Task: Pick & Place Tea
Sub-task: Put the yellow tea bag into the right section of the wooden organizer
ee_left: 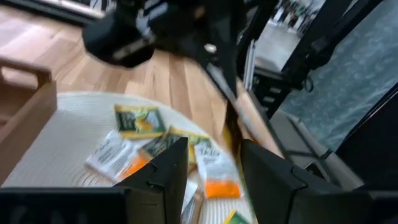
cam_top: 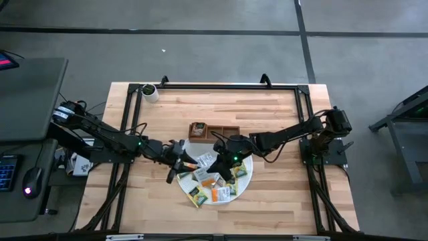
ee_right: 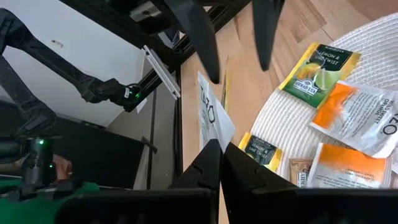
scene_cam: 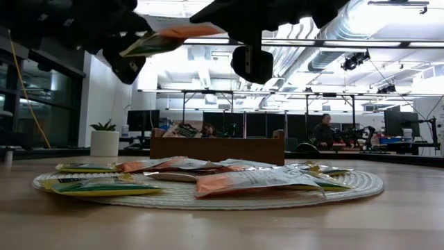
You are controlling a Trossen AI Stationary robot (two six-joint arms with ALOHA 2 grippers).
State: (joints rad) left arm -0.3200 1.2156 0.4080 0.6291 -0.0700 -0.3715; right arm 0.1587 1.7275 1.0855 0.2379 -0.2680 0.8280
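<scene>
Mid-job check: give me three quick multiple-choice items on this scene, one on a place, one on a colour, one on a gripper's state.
1. Where is the wooden tray relative to the mat? A on it; B beside it; C under it.
2. What colour is the mat? A white; B blue; C black.
3. The right gripper is: A open; B shut on a white packet; C shut on nothing.

Answers: A, the wooden tray sits on the mat, over its back rim. A, the mat's weave shows white. B, the right gripper pinches the white packet at its fingertips, with the left gripper open close by.
</scene>
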